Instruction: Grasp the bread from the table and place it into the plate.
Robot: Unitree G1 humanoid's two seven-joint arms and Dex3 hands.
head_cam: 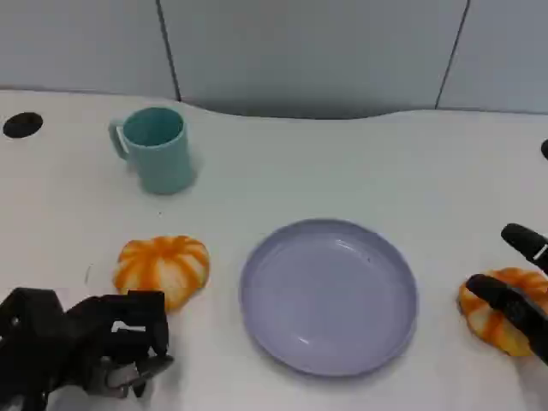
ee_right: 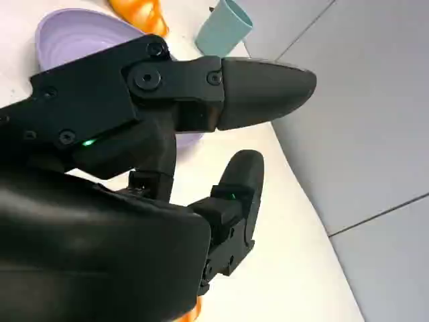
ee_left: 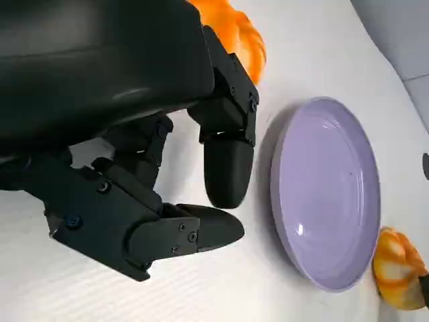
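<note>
Two breads: left bread point(head_cam: 162, 268) and right bread point(head_cam: 503, 309) both lie on the table point(head_cam: 360, 163).
Plate point(head_cam: 329, 295): holds nothing yet.
Left hand point(head_cam: 81, 347): near left bread, fingers apart, gripping nothing.
Right hand point(head_cam: 524, 287): fingers over right bread; grip I cannot tell.
Left to do: grasp, carry, place.

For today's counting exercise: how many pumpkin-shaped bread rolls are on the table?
2. One bread roll lies left of the purple plate, by the left hand; the other roll lies right of it, partly under the right hand.

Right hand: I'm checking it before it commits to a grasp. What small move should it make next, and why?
Probably lower and close the right hand around the bread under it. In the head view its fingers lie over that orange bun with nothing yet held, and the purple plate sits empty just beside it, apart from the bread. I can't tell whether the fingers already touch it.
</note>
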